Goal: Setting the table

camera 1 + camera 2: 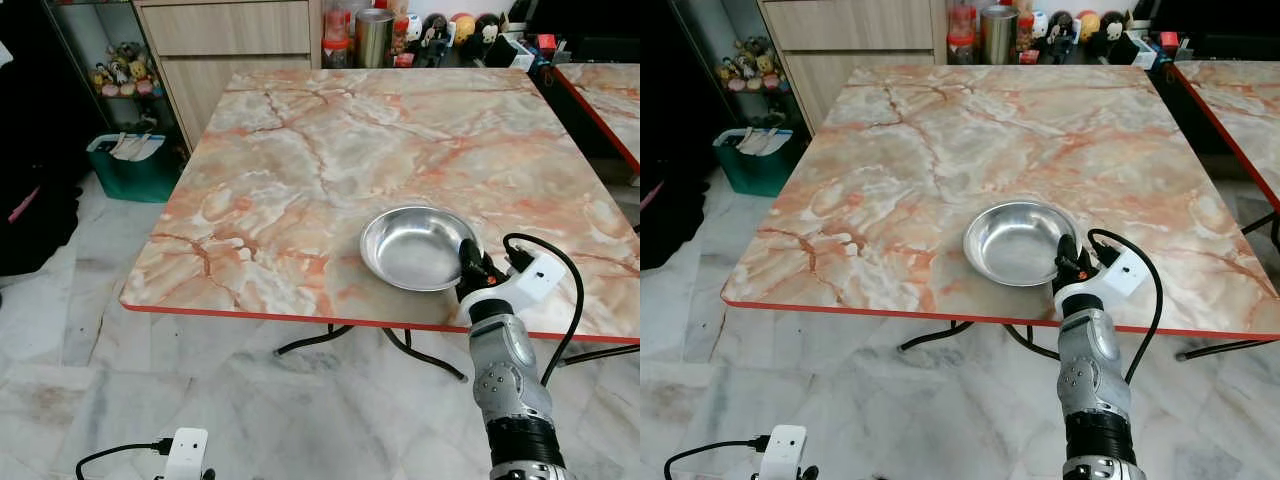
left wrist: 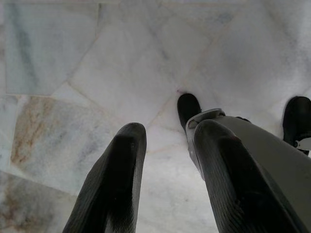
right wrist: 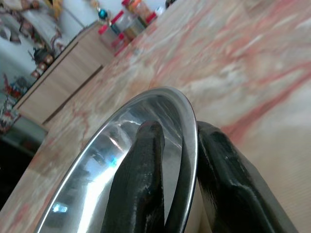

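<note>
The rim of the steel bowl (image 3: 146, 145) is pinched narrowly by the right gripper (image 1: 472, 268), one finger inside, one outside. The bowl is set near the marble table's (image 1: 330, 140) red front edge, open tabletop beyond. The left gripper (image 2: 170, 179) is hung slightly parted over the marble floor (image 2: 73, 73).

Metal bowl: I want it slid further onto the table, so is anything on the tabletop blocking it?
Nothing visible. The right gripper pinches the metal bowl rim near the table edge; the marble beyond is bare.
</note>
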Tool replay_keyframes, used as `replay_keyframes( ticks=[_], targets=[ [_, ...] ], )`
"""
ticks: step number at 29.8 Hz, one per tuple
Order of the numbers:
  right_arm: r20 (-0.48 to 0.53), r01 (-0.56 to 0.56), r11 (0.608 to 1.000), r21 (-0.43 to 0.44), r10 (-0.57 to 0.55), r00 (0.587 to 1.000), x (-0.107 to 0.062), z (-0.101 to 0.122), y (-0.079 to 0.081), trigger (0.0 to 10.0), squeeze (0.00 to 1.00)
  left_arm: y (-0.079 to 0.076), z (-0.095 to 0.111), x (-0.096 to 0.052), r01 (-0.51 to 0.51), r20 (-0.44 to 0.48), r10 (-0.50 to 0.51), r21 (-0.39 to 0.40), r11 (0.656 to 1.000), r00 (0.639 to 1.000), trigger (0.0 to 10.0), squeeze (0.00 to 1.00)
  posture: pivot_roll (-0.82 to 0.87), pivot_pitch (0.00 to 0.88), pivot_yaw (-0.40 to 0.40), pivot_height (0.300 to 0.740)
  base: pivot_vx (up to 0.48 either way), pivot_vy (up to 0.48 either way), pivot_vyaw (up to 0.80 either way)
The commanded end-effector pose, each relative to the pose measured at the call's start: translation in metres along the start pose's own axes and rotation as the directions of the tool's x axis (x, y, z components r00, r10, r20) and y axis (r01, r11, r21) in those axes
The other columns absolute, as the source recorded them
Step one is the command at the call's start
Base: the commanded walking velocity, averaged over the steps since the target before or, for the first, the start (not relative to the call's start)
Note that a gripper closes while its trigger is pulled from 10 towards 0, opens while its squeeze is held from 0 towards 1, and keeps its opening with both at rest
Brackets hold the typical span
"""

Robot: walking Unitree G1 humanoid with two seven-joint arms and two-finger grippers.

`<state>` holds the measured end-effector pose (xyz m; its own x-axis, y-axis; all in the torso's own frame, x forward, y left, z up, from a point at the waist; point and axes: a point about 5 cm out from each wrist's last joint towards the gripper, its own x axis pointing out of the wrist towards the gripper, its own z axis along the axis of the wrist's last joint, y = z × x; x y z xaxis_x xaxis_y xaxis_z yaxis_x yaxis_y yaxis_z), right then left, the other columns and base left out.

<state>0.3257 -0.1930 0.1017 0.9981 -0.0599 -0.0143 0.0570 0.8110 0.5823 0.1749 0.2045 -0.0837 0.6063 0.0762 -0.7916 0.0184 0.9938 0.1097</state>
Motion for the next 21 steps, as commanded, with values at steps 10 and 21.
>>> replay_keyframes(
  ticks=[10,21],
  targets=[
    [-0.023,-0.035,0.999,-0.016,0.035,0.999,0.002,-0.003,0.005,10.0,0.0,0.005,-0.011,-0.003,-0.007,-0.04,0.007,0.014,1.0,0.999,10.0,0.0,0.01,0.119,0.03,0.74,0.0,0.0,0.0],
    [-0.036,-0.031,0.999,-0.035,0.03,0.999,0.001,-0.008,0.004,10.0,0.0,-0.003,0.0,0.001,0.009,-0.014,-0.009,0.019,1.0,1.0,10.0,0.0,0.01,0.122,0.029,0.74,0.0,0.0,0.0]
  ],
)
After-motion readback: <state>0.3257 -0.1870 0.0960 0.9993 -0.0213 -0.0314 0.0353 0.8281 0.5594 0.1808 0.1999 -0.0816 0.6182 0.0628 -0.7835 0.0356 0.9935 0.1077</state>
